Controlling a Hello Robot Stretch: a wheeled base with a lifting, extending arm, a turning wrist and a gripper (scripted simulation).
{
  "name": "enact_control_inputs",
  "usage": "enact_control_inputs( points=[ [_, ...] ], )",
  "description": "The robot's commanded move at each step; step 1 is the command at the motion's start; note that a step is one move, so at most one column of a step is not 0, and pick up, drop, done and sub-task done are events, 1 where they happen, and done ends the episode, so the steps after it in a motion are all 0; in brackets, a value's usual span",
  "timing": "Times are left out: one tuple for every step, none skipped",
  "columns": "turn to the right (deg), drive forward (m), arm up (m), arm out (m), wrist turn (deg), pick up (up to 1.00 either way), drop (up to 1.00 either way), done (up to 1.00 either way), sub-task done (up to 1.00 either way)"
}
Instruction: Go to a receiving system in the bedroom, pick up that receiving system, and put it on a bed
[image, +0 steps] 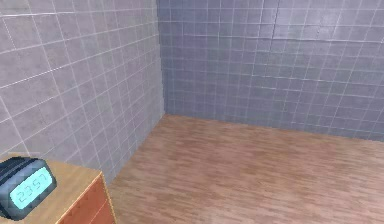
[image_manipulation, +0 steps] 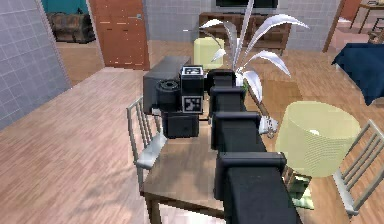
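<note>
Dark square-section arm (image_manipulation: 238, 140) reaches across the brown wooden table (image_manipulation: 180, 172). Gripper (image_manipulation: 170, 100) is at a black box-shaped device (image_manipulation: 157, 75) standing at the table's far end. Finger spread and any hold cannot be determined. Dark-blue bed (image_manipulation: 365, 65) lies well apart, at the arm side view's right edge.

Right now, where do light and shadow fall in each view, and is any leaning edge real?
Forward view: the left tiled wall is paler than the far wall. Arm side view: the near lamp shade on the table looks brightly lit; the edges of the door lean only in the picture.
</note>
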Motion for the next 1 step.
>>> enact_control_inputs(
  points=[
    [0.0,0.0,0.0,0.0,-45.0,0.0,0.0,0.0,0.0]
  ],
)
